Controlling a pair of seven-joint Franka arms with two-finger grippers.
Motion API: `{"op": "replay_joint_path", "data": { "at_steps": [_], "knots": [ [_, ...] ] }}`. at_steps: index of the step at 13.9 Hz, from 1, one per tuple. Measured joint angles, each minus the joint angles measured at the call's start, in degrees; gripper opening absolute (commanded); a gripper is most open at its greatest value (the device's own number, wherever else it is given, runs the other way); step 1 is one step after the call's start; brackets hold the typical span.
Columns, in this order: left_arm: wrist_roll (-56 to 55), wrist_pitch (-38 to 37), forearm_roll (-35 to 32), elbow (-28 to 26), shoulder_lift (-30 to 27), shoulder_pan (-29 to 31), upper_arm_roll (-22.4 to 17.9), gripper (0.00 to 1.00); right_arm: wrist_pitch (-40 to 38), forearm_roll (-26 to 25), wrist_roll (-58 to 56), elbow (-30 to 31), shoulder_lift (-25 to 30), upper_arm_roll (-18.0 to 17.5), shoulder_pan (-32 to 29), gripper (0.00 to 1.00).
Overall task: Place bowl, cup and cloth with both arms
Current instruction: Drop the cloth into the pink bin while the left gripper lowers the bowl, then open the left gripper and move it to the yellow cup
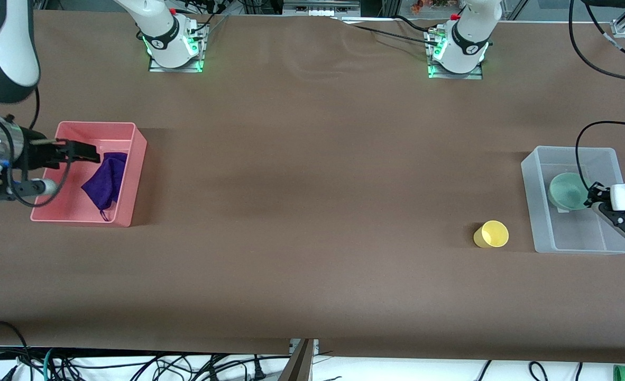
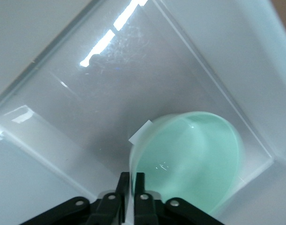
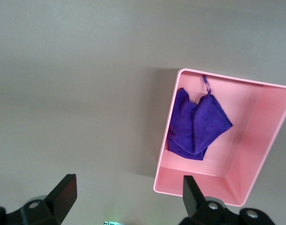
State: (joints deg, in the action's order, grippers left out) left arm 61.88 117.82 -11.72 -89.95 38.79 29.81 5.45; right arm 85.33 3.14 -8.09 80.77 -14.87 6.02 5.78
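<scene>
The pale green bowl [image 1: 566, 190] is tilted inside the clear plastic bin [image 1: 529, 201] at the left arm's end of the table. My left gripper [image 1: 591, 201] is shut on the bowl's rim; in the left wrist view the fingers [image 2: 139, 187] pinch the rim of the bowl [image 2: 194, 159]. The yellow cup [image 1: 491, 234] sits on the table beside the clear bin. The purple cloth [image 1: 106, 180] lies in the pink bin [image 1: 132, 180] at the right arm's end. My right gripper [image 1: 80, 159] is open and empty, up over the pink bin. The cloth [image 3: 196, 124] also shows in the right wrist view.
The clear bin's walls [image 2: 40, 140] surround the bowl. The pink bin [image 3: 269, 140] holds only the cloth. Brown table surface [image 1: 312, 185] spreads between the two bins. Cables hang off the table's front edge [image 1: 132, 365].
</scene>
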Motion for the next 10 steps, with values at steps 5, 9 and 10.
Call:
{"op": "replay_joint_path", "data": {
  "at_steps": [5, 9, 10],
  "knots": [
    [-5.07, -8.26, 1.91, 4.13, -4.15, -0.77, 5.2, 1.0, -0.13, -3.19, 0.0, 0.41, 4.3, -0.28, -0.54, 1.0],
    [-31.91, -14.13, 2.71, 4.66, -8.55, -4.18, 12.18, 1.0, -0.49, -3.85, 0.12, 0.92, 4.11, -1.79, -0.42, 1.0],
    [-39.59, -14.22, 3.7, 4.45, -7.95, -5.69, 12.63, 1.0, -0.55, -3.85, 0.12, 0.95, 4.04, -1.78, -0.44, 1.0]
  ]
}}
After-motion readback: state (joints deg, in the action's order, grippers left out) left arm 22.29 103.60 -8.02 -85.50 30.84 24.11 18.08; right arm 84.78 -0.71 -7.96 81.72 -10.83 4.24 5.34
